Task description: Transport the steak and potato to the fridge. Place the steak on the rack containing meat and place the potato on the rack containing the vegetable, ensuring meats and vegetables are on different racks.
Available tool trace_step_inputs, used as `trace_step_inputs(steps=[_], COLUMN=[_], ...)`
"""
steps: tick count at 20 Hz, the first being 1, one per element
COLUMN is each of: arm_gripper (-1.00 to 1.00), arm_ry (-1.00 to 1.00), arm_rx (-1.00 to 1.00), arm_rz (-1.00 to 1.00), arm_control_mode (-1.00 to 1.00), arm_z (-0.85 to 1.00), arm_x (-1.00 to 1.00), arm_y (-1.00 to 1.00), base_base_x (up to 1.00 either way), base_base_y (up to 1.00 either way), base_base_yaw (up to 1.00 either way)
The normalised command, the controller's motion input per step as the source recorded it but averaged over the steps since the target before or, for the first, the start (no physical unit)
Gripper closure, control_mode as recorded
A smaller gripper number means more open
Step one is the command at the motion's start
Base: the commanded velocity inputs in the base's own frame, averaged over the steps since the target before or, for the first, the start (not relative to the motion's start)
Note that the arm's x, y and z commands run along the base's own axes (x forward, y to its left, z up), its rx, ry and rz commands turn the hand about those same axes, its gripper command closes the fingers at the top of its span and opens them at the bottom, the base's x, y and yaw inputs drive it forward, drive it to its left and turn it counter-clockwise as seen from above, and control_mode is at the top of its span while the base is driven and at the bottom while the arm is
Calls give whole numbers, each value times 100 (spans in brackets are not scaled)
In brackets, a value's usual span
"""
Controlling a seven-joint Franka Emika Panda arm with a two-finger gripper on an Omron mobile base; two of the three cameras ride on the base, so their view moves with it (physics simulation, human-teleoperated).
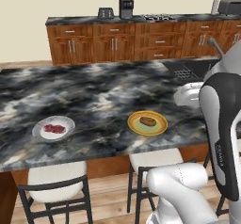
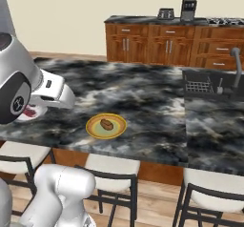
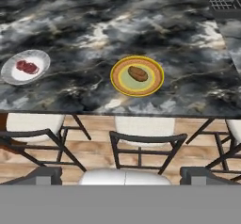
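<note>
1. Steak (image 1: pixel 54 128), red-pink and flat, is seen in the left base view on a round grey-white plate (image 1: pixel 40 132) on the dark marbled island counter (image 1: pixel 94 91); the brown oval potato (image 1: pixel 148 121) lies on a yellow-rimmed plate (image 1: pixel 160 129) well to its right. Wooden cabinets (image 1: pixel 113 43), a toaster (image 1: pixel 105 12) and a coffee machine (image 1: pixel 125 8) line the far wall.
2. From the right base view, a sink (image 2: pixel 205 85) with a faucet (image 2: pixel 235 66) is shown at right; the steak plate is mostly hidden behind the arm.
3. In the hand view, both plates are seen from above, with white-seated stools (image 3: pixel 141 138) on a wooden floor (image 3: pixel 94 148). The gripper (image 3: pixel 120 178) is held above the stools, jaws spread wide, grasping nothing.
</note>
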Motion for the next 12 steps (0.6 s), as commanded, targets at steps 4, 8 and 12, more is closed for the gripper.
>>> trace_step_inputs(steps=[4, 8, 12], arm_gripper=[-100, -100, -100], arm_ry=[9, 24, 14], arm_rx=[0, -6, -14], arm_rz=[13, 21, 20], arm_control_mode=[-100, -100, -100], arm_z=[-36, -81, -84], arm_x=[75, 100, 100], arm_y=[-29, -19, -8], base_base_x=[25, 0, 0], base_base_y=[-10, 0, 0], base_base_yaw=[3, 0, 0])
